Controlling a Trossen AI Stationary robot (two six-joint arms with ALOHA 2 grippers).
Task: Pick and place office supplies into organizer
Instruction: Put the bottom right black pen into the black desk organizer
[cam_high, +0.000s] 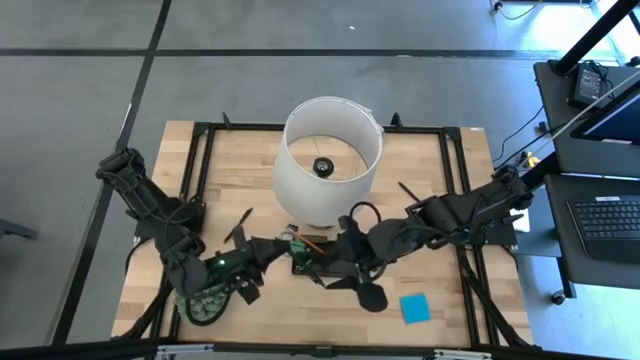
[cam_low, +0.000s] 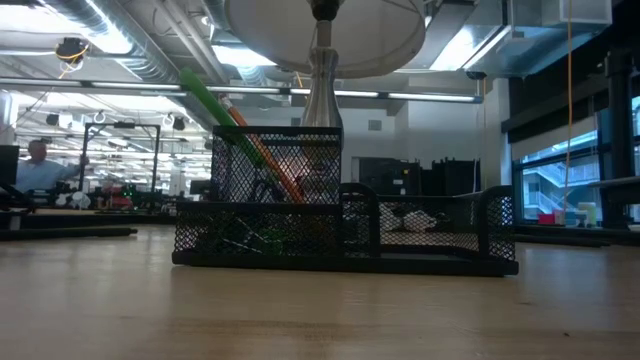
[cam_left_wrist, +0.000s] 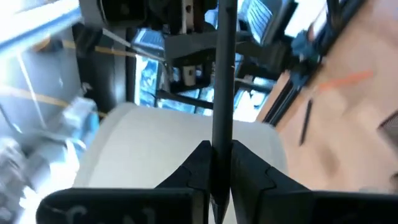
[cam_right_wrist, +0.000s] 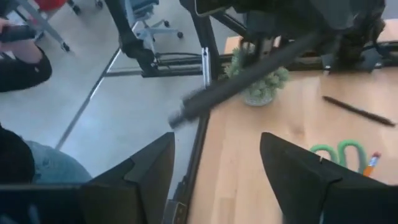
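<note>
Pinches a thin dark pen (cam_left_wrist: 224, 74) tight in the left gripper (cam_left_wrist: 219, 171), low on the shaft, so that the long end stands clear ahead of the fingers (cam_left_wrist: 189, 174) for aiming. Hovers well above the left end of the organizer (cam_high: 310, 262), in front of the lampshade (cam_high: 330, 160), too high to tip the pen into a compartment. Looks like a mid-air handover from the right gripper to the left, with the drop not yet made.

Keeps the right gripper (cam_right_wrist: 217, 180) spread wide and empty, right over the organizer's other end, too high to steady the tray or take the next item. Shows there a blurred dark bar crossing the right wrist view, probably that same pen, though too smeared to be sure.

Already holds some supplies: green scissors (cam_right_wrist: 339, 152) and an orange pencil (cam_low: 270, 160), leaning in the tall mesh cup because of their length.

Leaves more to fetch:
- another pen (cam_high: 238, 225) on the table on the left arm's side
- one more pen (cam_high: 408, 190) toward the right arm
- the blue sticky pad (cam_high: 414, 307) near the front edge

Calls for care around the plant ball (cam_high: 205, 300) under the left arm, and around the lampshade just behind.
</note>
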